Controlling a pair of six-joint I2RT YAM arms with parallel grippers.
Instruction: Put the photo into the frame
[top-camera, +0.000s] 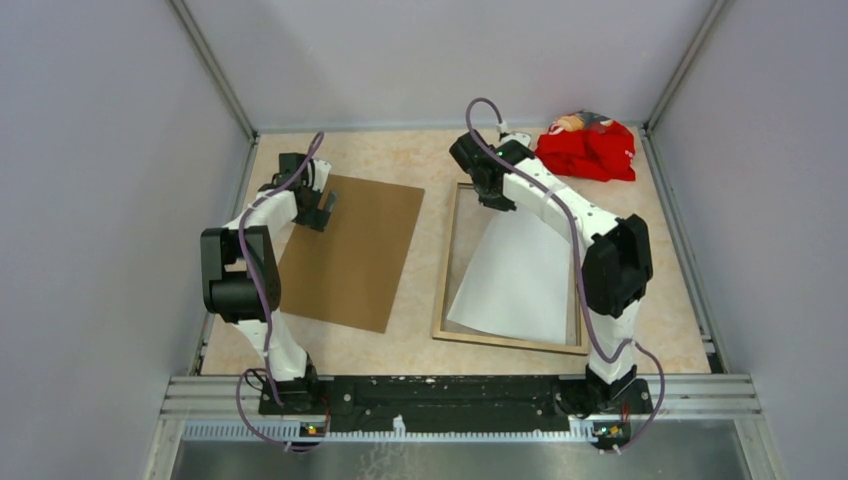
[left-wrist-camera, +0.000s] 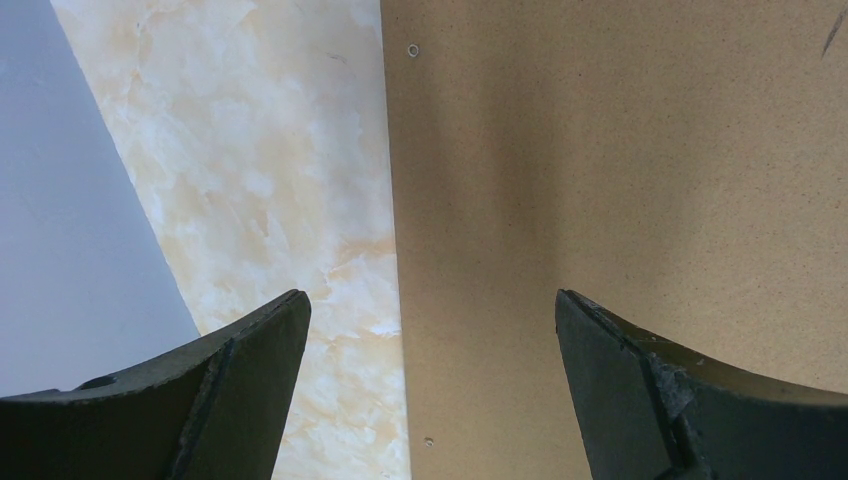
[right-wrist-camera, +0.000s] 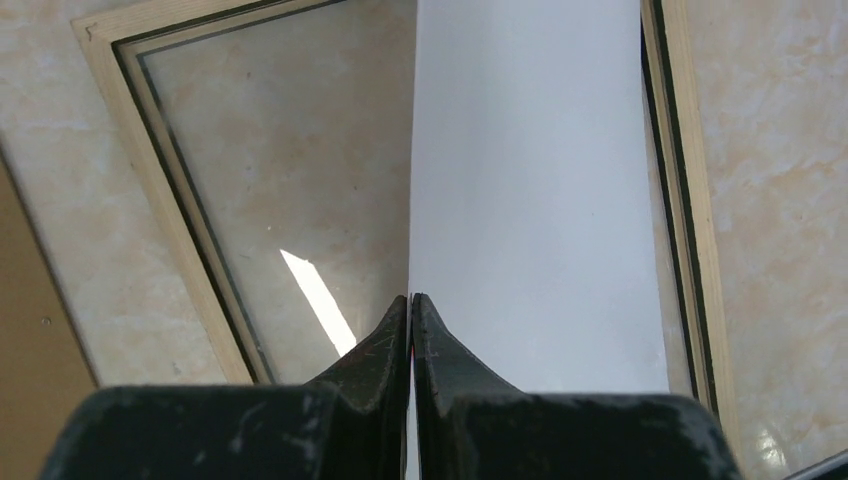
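The frame (top-camera: 441, 280) lies back side up on the right half of the table, its tan wood edge showing, with glass inside (right-wrist-camera: 290, 170). The photo (top-camera: 520, 275) shows its plain white back; its near part rests in the frame and its far edge is lifted. My right gripper (top-camera: 492, 196) is shut on the photo's left edge; in the right wrist view the fingers (right-wrist-camera: 412, 310) pinch the white sheet (right-wrist-camera: 540, 200). My left gripper (top-camera: 322, 208) is open and empty, hovering over the left edge of the brown backing board (top-camera: 350, 250), which also shows in the left wrist view (left-wrist-camera: 620, 180).
A red cloth bundle (top-camera: 588, 148) lies at the back right corner. Grey walls and metal rails enclose the marble-patterned table (top-camera: 400, 345). A black rail runs along the near edge.
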